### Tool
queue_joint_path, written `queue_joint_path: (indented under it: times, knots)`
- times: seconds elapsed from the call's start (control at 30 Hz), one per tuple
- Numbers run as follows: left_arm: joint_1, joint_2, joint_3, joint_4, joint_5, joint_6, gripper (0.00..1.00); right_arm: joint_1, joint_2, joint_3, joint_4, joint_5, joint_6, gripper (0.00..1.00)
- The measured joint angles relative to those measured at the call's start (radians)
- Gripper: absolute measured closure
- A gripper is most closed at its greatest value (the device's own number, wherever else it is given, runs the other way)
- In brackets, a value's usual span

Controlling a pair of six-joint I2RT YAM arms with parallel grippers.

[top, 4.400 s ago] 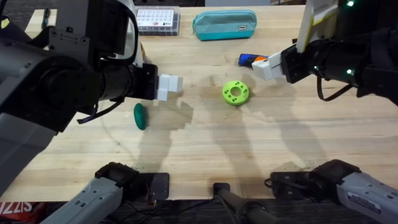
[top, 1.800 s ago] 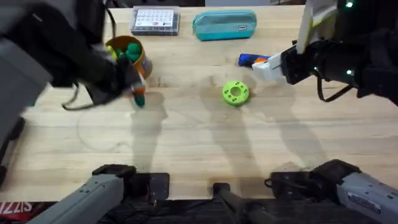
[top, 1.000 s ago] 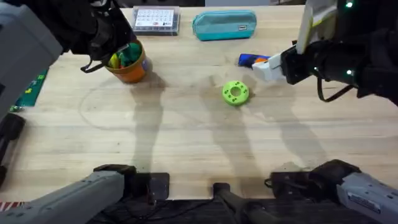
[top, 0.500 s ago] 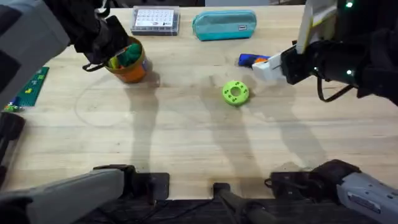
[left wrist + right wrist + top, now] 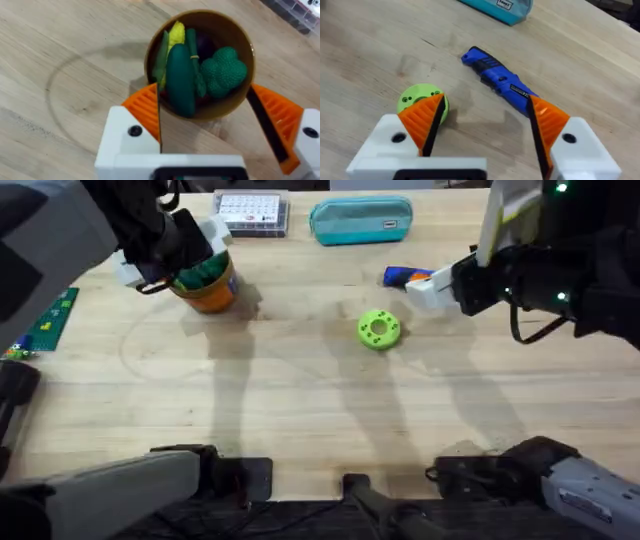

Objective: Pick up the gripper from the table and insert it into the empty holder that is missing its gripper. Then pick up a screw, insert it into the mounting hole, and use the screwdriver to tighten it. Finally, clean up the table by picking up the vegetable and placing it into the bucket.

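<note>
While the vegetable (image 5: 180,80) rests in the bucket (image 5: 150,55) under the wide-open left pincer (image 5: 210,125), the bucket could be tipped if clipped.

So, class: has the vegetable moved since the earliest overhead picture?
Yes. It lay on the table left of the green disc; now the vegetable sits in the bucket, farther back and left.

Light wooden table (image 5: 320,410), visible grain, soft shadows, even lighting
</note>
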Motion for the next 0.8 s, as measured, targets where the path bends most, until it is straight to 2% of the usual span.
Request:
queue_joint_path:
  times: [0.1,0.23,0.53,0.57,0.6,0.8]
  knots:
    - [0.0,-0.019,0.0,-0.007,0.0,0.0,0.008,0.0,0.0,0.0,0.0,0.0,0.0,0.033]
    - [0.0,-0.098,0.001,-0.076,0.006,0.0,0.008,0.0,0.0,0.0,0.0,0.0,0.0,0.033]
    - [0.0,-0.376,0.003,-0.252,0.167,0.01,0.006,0.0,0.001,0.0,-0.051,0.0,0.0,0.033]
    - [0.0,-0.4,0.003,-0.262,0.183,0.018,0.006,0.0,0.001,0.0,-0.053,0.0,0.0,0.033]
    - [0.0,-0.469,0.003,-0.272,0.229,0.068,0.006,0.0,0.001,0.0,-0.057,0.0,0.0,0.033]
    - [0.0,-0.535,0.003,-0.272,0.272,0.185,0.006,0.0,0.001,0.0,-0.074,0.0,0.0,0.033]
